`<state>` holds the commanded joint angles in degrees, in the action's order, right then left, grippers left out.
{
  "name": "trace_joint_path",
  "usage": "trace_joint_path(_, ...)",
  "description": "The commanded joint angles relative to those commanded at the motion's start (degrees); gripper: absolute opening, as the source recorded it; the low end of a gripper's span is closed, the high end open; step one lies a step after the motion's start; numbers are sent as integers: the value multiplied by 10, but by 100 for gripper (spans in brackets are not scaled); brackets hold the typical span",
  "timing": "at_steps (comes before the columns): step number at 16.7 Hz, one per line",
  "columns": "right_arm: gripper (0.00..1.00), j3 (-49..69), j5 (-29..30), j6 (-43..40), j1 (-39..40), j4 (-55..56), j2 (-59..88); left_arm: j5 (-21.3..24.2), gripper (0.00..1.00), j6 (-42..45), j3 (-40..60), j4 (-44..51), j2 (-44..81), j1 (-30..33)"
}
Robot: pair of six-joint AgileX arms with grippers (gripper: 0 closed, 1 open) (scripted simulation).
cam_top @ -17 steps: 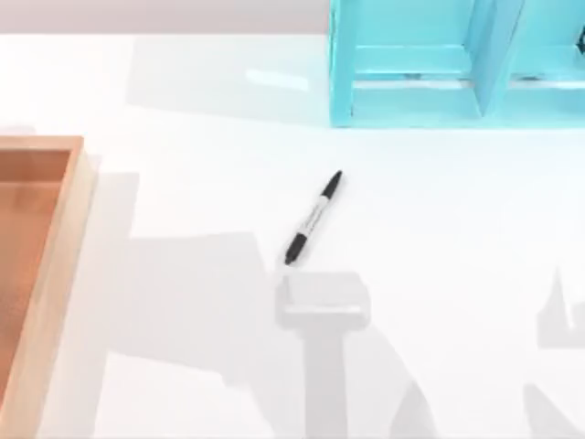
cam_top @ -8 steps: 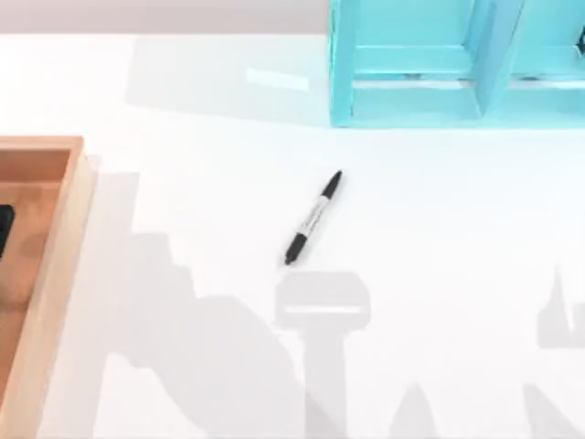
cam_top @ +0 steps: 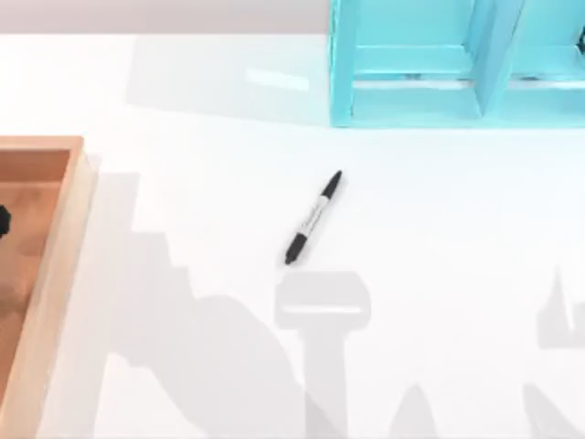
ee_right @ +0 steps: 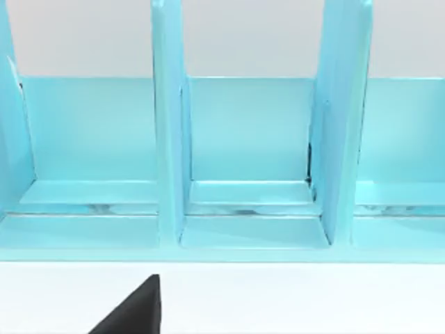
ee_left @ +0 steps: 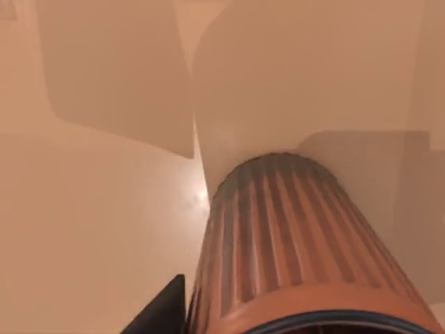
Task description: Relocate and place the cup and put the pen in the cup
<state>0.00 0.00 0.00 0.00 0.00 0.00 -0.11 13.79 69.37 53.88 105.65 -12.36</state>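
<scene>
Now the left gripper (cam_top: pixel 3 220) is over the tray (cam_top: pixel 55 265) with the cup (ee_left: pixel 292 243) right at it; its grasp can't be judged. A loose grip could tip it. The pen (cam_top: pixel 313 218) lies mid-table.

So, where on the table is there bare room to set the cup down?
The widest bare patch of the white table lies between the wooden tray at the left and the pen. More bare surface lies right of the pen, below the blue shelf unit. The back right is crowded by that shelf. The cup is close under the left wrist camera.
</scene>
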Motion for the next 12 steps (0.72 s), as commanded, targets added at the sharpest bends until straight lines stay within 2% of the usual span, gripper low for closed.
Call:
trace_joint_path(9,100,0,0,0,0,0,0,0,2,0,0,0,0,0)
trace_joint_path(12,100,0,0,0,0,0,0,0,0,0,0,0,0,0)
